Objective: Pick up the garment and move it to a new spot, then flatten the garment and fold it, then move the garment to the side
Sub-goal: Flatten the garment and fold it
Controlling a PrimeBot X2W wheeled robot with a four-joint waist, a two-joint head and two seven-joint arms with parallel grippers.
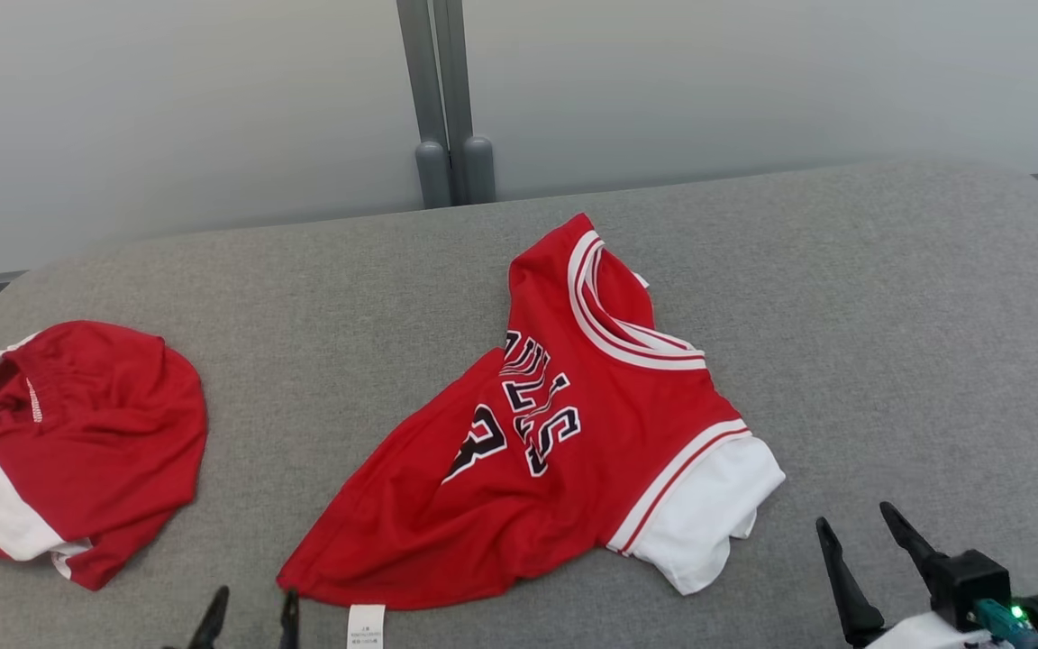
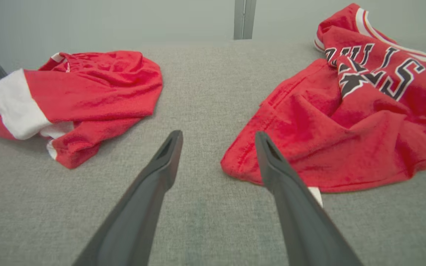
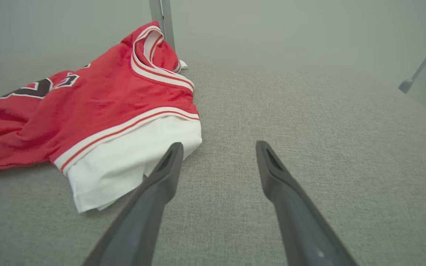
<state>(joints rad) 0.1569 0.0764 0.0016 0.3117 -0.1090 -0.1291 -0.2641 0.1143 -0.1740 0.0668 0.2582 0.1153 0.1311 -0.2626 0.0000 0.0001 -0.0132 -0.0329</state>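
Left gripper (image 2: 216, 138), right gripper (image 3: 216, 147) hovering spread, empty. Red jersey (image 1: 564, 451) lying crumpled: hem corner (image 2: 235, 166) just right of left gripper, white sleeve (image 3: 124, 159) just left of right gripper. Advising pinching both edges, lifting evenly.

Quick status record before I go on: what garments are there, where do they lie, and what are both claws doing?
surface: grey padded top
jersey: red with white trim, crumpled, unfolded, mid-surface
second garment: red and white, bunched, on the robot's left, apart from the jersey
left claw: open, empty, by the jersey's lower hem
right claw: open, empty, beside the white sleeve, apart from it
stage: nothing picked up yet
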